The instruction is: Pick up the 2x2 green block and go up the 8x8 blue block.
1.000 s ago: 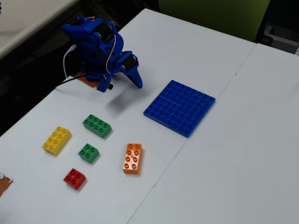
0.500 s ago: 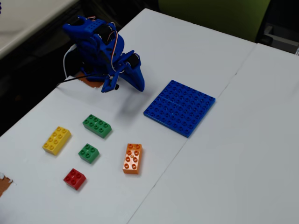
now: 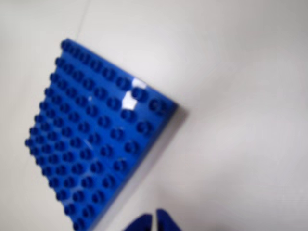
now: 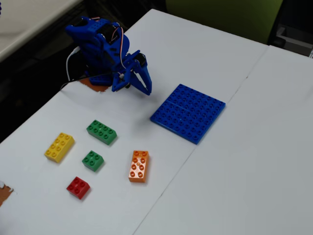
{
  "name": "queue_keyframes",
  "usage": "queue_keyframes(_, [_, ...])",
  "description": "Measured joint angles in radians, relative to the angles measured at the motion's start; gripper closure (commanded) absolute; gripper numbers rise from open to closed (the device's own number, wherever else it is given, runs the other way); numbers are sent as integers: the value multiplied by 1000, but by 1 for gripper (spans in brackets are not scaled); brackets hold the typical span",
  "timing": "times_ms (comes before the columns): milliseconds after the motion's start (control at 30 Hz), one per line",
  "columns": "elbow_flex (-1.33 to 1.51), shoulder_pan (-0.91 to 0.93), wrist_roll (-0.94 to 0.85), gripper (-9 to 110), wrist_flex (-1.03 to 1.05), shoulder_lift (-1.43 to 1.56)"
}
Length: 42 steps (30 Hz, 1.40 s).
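Note:
The 2x2 green block (image 4: 92, 160) lies on the white table in the fixed view, between a yellow and an orange brick. It is out of the wrist view. The 8x8 blue block (image 4: 188, 112) lies flat to the right of the arm; the wrist view shows it bare (image 3: 96, 134). My blue gripper (image 4: 146, 89) hangs low by the arm's base, left of the baseplate and far from the green block. Its two fingertips (image 3: 155, 222) stand almost together at the bottom edge of the wrist view, with nothing between them.
A longer green brick (image 4: 101, 132), a yellow brick (image 4: 59, 147), an orange brick (image 4: 139, 166) and a small red brick (image 4: 78, 187) lie around the green block. The table's left edge runs behind the arm. A seam (image 4: 234, 98) crosses the table right of the baseplate.

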Motion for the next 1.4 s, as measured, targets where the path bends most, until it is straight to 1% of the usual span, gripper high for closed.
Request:
queue_keyframes(200, [-63, 3, -632, 101, 167, 0])
queue_keyframes(267, [-63, 12, -782, 101, 192, 0])
queue_keyframes(333, [-63, 32, -871, 100, 195, 0])
queue_keyframes(400, [-66, 41, -902, 99, 195, 0])
queue_keyframes(600, [-101, 43, -900, 94, 193, 0])
queue_keyframes(700, [-147, 63, -873, 83, 186, -6])
queue_keyframes(800, [-233, 69, -841, 82, 172, -57])
queue_keyframes(933, [-377, 84, -847, 77, 161, -232])
queue_keyframes(1200, [-687, 172, -957, 77, 144, -646])
queue_keyframes(1400, [-959, 339, -1173, 76, 175, -1039])
